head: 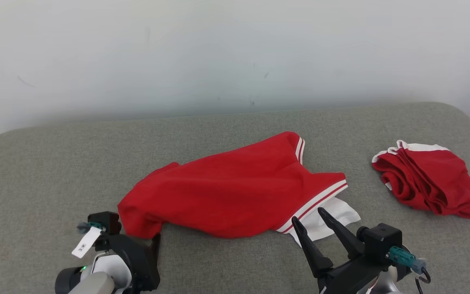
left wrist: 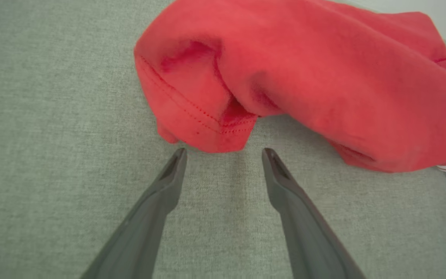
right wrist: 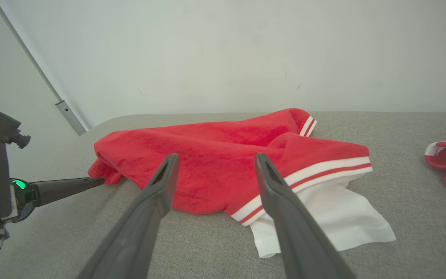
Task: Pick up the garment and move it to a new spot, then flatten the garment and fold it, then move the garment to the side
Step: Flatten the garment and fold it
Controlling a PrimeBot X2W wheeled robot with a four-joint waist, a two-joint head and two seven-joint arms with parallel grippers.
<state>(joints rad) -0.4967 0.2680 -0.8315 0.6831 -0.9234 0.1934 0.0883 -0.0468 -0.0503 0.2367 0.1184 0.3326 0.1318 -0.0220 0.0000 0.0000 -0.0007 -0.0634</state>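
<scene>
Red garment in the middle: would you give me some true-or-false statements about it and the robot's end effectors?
The crumpled red garment with white-striped trim lies on the grey fabric surface. True.
The left end effector is shut on its hem. False: it is open, holding nothing, tips close to the hem.
The right end effector is open. True.
A second bunched red garment lies to the robot's left. False: it lies to its right.

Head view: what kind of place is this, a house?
Probably a robot practice room, not a home: a grey cloth-covered surface against a bare pale wall, with a red garment in the middle and a second red garment bunched aside.
</scene>
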